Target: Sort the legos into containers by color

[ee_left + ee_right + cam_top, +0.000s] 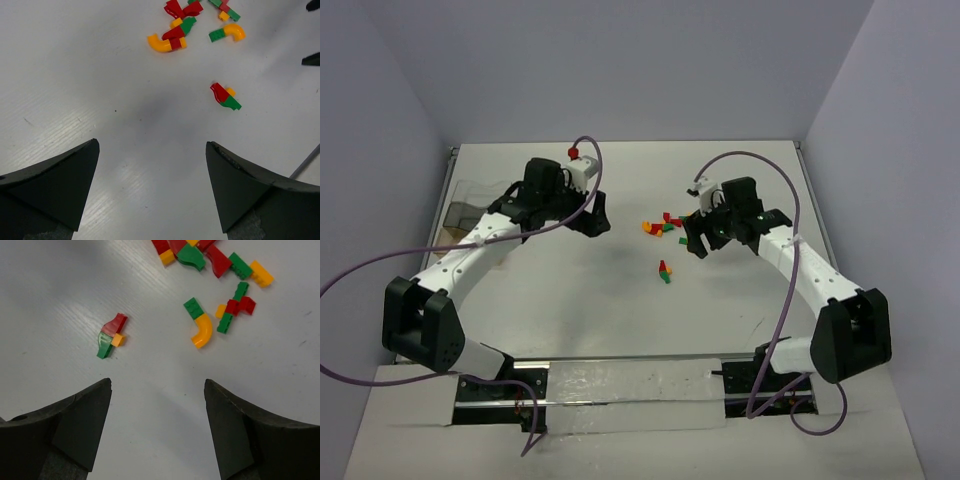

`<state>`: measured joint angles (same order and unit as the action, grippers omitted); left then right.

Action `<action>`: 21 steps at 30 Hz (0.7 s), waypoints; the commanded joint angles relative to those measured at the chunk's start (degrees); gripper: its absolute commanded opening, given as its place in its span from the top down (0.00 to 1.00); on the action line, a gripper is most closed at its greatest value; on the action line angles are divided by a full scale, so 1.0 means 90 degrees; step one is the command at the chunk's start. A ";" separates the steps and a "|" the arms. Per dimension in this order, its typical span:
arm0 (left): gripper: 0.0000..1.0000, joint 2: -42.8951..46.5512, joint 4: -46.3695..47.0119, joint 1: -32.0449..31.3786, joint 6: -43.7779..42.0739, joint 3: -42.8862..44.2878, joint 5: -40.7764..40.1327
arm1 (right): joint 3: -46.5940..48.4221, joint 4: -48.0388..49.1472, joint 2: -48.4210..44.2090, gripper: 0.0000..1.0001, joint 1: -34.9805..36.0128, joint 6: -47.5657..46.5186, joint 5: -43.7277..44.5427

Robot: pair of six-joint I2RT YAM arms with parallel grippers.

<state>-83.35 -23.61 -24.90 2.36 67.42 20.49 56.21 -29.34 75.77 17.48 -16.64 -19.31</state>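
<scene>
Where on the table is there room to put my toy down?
Two bare patches: the wide stretch of table between the small lego clump and the arm bases, and the far strip behind the lego pile up to the back wall. It is crowded in the middle, where the pile sits between the left gripper and right gripper.

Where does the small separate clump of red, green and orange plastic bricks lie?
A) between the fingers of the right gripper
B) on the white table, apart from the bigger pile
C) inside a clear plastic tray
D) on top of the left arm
B: the small red, green and orange brick clump lies alone on the white table, apart from the bigger pile of bricks.
</scene>
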 commanded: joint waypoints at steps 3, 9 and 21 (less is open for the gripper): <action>0.02 -0.0104 -0.0045 0.0496 0.0438 0.0236 0.0140 | -0.0008 0.0311 0.0275 0.22 0.0832 0.0889 0.0613; 0.02 -0.0005 -0.0018 0.0687 0.0238 0.0093 0.0500 | 0.0022 0.0380 0.0788 0.27 0.1067 -0.0053 0.0206; 0.03 -0.0026 -0.0070 0.0813 -0.0380 0.0058 0.1748 | 0.0197 -0.0933 0.1255 0.38 0.0278 -0.6300 -0.2377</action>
<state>-84.01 -24.23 -18.09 1.93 66.35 30.44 52.23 -28.94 82.20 21.98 -49.59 -30.05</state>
